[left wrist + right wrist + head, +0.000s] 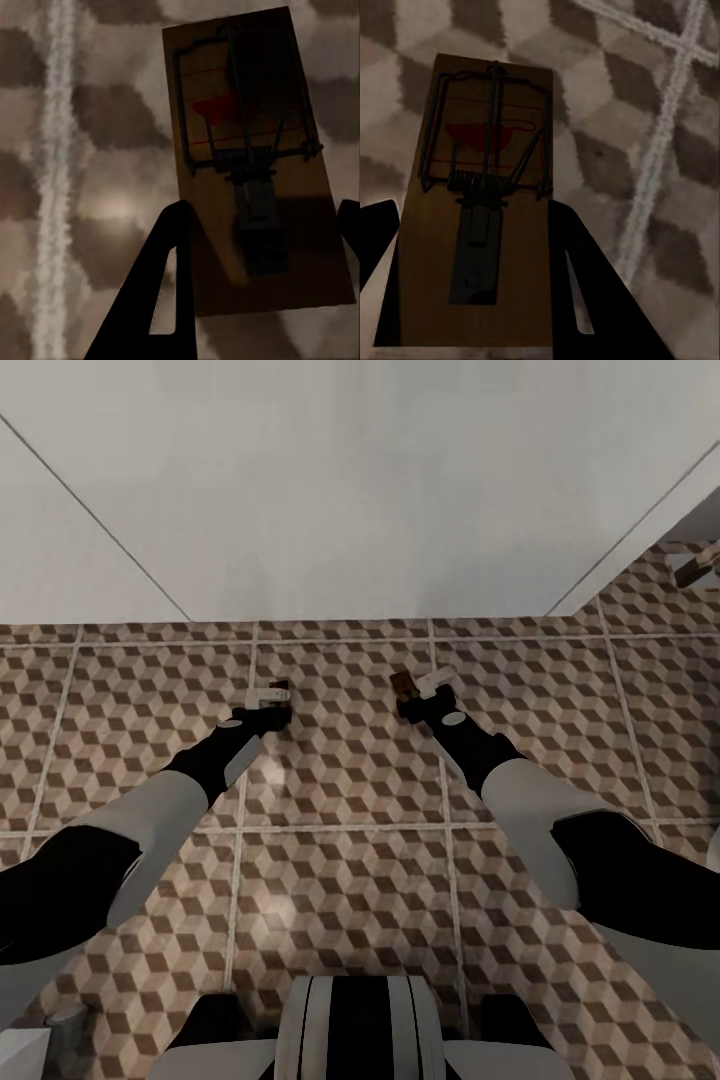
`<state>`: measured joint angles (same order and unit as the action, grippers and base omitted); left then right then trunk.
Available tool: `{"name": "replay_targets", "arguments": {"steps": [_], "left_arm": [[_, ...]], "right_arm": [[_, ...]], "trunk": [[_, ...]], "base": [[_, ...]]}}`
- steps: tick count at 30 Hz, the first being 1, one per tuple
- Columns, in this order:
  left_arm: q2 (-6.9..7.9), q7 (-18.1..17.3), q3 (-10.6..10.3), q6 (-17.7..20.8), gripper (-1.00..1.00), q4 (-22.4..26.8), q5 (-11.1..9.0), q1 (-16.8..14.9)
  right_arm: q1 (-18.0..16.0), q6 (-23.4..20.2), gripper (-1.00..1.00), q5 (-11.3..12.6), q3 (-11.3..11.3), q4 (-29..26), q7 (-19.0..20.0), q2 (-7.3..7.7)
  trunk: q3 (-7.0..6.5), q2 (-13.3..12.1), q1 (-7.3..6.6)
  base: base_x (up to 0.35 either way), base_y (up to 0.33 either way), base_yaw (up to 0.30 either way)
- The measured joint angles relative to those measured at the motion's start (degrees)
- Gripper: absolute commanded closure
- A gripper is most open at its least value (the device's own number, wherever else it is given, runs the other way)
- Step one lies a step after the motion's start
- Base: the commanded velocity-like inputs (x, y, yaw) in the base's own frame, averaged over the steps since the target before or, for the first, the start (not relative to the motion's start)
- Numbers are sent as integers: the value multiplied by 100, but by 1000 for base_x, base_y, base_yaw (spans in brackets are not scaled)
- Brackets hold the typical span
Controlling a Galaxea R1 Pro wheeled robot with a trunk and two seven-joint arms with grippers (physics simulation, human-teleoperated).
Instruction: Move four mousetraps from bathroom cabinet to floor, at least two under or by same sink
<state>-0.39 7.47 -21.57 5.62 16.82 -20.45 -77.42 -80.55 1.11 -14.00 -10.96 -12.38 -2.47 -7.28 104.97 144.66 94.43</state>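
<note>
Both arms reach out over the bathroom floor (340, 840) with its brown, beige and white cube tiles. My left gripper (270, 693) is shut on a mousetrap (255, 150), a tan board with dark wire and a red spot, gripped between the black fingers (154, 300) just above the tiles. My right gripper (425, 688) is shut on a second mousetrap (403, 682), whose board (487, 150) sits between its fingers (585, 285). A broad white surface (360, 490) rises beyond the tiles; I cannot tell whether it is the sink. The cabinet is out of view.
A small pale and tan object (695, 565) lies at the far right on the tiles, too small to identify. A white item (25, 1050) sits at the near left corner. My base (360, 1030) is at the near edge. Pale grout lines cross the floor.
</note>
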Motion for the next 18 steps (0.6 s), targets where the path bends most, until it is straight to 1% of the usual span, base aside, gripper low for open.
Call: {"name": "replay_targets", "arguments": {"steps": [10,18], "left_arm": [[0,0,0,0,100,-6,0,0],[0,0,0,0,100,-6,0,0]], "right_arm": [[0,0,100,0,0,0,0,-1],[0,0,100,0,0,0,0,-1]], "trunk": [[0,0,1],[0,0,0]], "base": [[25,0,0],[149,0,0]]}}
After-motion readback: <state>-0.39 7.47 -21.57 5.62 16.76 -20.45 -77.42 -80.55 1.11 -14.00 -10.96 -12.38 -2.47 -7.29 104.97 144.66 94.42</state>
